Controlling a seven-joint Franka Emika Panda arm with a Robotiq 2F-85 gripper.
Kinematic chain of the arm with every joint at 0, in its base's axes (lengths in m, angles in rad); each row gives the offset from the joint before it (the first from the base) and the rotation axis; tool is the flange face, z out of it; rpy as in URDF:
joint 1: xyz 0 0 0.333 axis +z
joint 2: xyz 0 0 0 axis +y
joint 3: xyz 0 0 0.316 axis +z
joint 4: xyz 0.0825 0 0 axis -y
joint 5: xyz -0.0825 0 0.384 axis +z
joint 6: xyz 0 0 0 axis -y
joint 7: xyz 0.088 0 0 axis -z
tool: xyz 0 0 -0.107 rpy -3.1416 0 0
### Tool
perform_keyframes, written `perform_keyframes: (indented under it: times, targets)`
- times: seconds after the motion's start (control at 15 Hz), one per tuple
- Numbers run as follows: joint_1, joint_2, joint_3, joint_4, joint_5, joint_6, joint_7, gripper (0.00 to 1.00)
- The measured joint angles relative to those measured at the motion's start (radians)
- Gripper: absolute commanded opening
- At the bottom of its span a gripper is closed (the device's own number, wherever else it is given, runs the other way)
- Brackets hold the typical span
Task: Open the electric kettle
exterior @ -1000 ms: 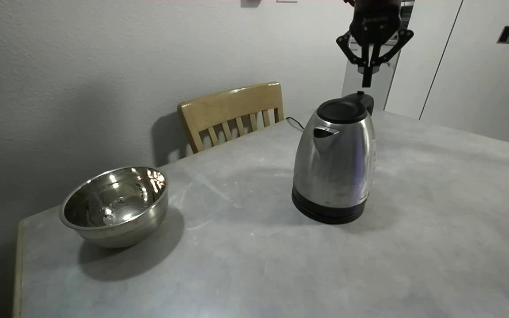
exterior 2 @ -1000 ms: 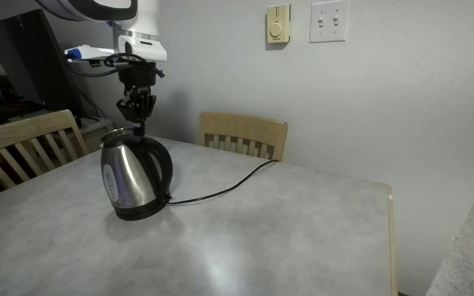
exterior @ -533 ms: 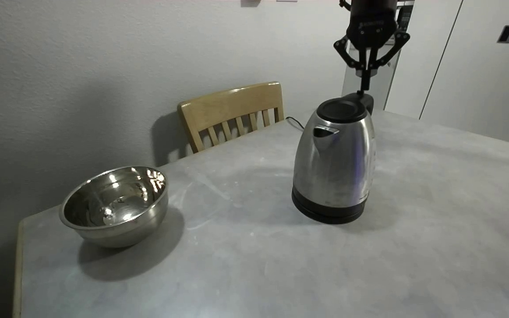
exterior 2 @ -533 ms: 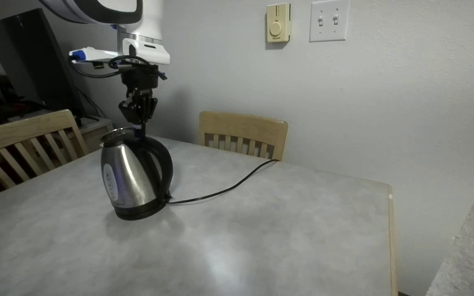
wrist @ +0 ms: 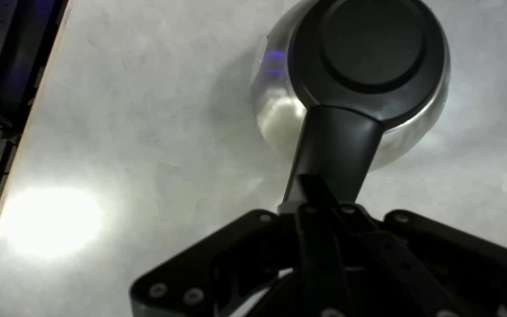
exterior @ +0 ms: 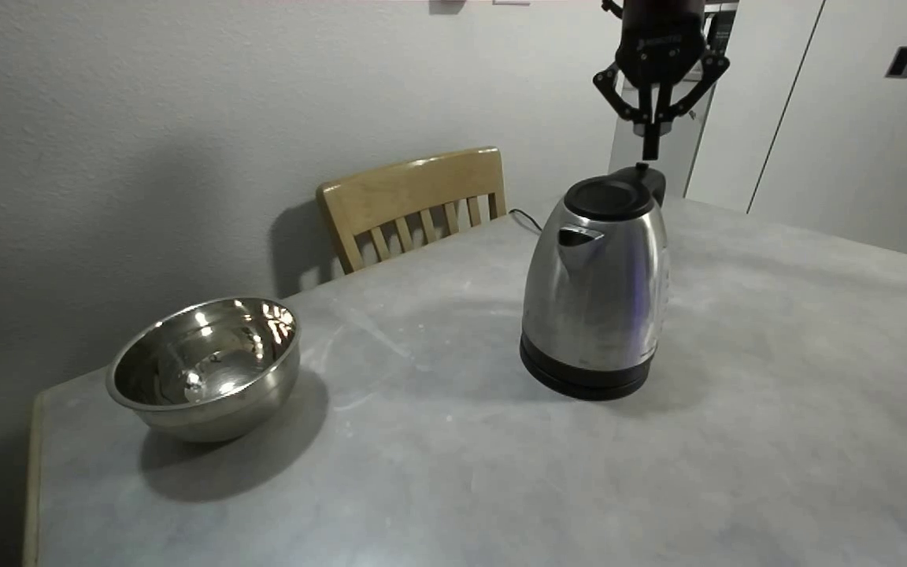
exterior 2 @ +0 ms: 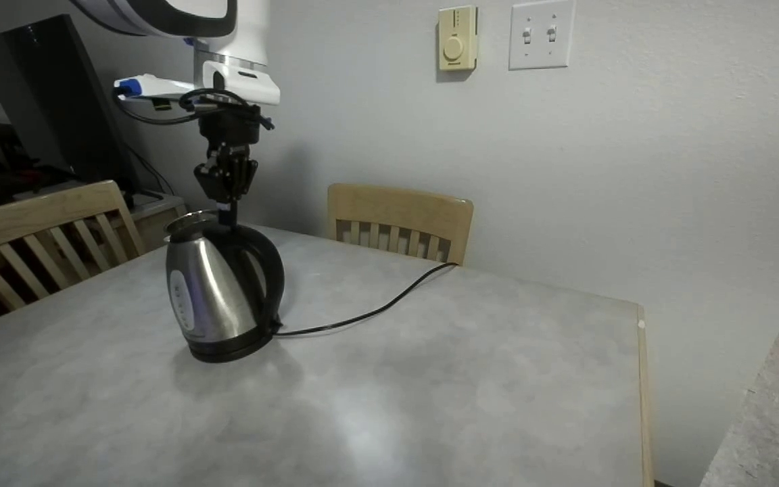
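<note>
The electric kettle, a brushed steel jug, stands upright on the table in both exterior views (exterior: 595, 291) (exterior 2: 217, 291). Its black lid (exterior: 609, 197) lies flat and closed; it also shows in the wrist view (wrist: 374, 44). The black handle (exterior 2: 272, 264) has a small black knob (exterior: 642, 166) at its top. My gripper (exterior: 650, 148) points straight down, fingers together with nothing between them. Its tips are just above the knob; in the other exterior picture (exterior 2: 228, 215) they overlap the handle's top, and contact cannot be told. In the wrist view the fingertips (wrist: 311, 180) cover part of the handle (wrist: 339, 145).
A wide steel bowl (exterior: 209, 362) sits near the table edge; its rim (exterior 2: 190, 217) shows partly behind the kettle. A black cord (exterior 2: 369, 314) runs from the kettle's base to the table edge. Wooden chairs (exterior: 414, 189) (exterior 2: 44, 230) stand around the table, with a wall behind.
The shut gripper has come down toward the handle's top and shifted slightly sideways, then risen a tiny bit in the last half second. The kettle and its lid have not visibly moved.
</note>
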Motion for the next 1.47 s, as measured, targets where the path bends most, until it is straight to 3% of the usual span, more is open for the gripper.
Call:
perform_keyframes:
  times: [0.6, 1.47]
  targets:
    - [-0.003, 0.033, 0.002, 0.039, 0.066, -0.070, -0.015, 0.00]
    - [-0.016, 0.033, -0.027, 0.088, 0.001, -0.066, -0.031, 0.00]
